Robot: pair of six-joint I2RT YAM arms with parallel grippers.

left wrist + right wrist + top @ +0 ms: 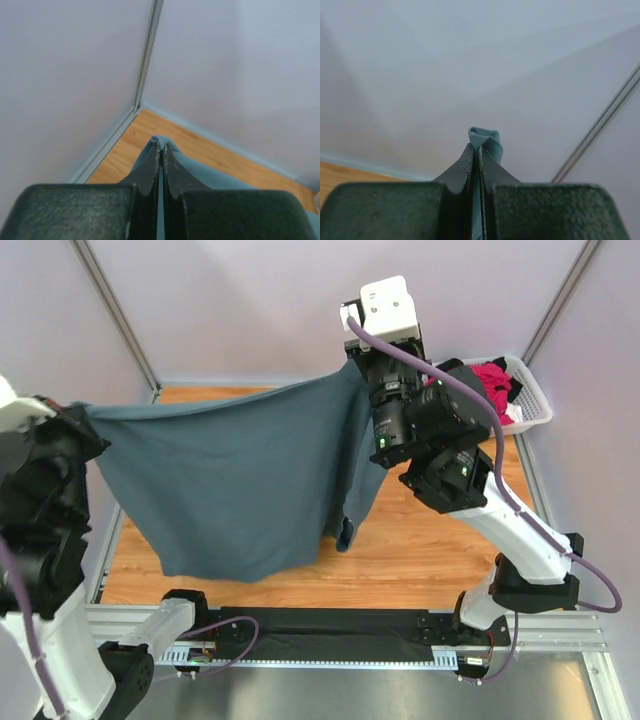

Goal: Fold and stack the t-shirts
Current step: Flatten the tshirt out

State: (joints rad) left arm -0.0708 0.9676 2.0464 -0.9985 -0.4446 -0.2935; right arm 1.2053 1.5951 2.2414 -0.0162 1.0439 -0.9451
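Note:
The slate blue-grey t-shirt (pixel 240 480) hangs spread in the air over the wooden table, held up at two corners. My left gripper (pixel 82 412) is shut on its left corner; in the left wrist view a fold of blue cloth (pixel 172 150) pokes out past the closed gripper (pixel 161 148). My right gripper (pixel 352 368) is shut on the right corner; a bunched blue tip (pixel 485 137) sticks out beyond the closed gripper (pixel 477 149). Magenta-pink and black t-shirts (pixel 490 380) lie in the basket at the back right.
The white slatted basket (pixel 530 400) stands at the table's back right corner. The wooden table (pixel 430 550) shows below and right of the hanging shirt. Grey enclosure walls with metal posts stand close behind. A black strip lies along the near rail (pixel 330 635).

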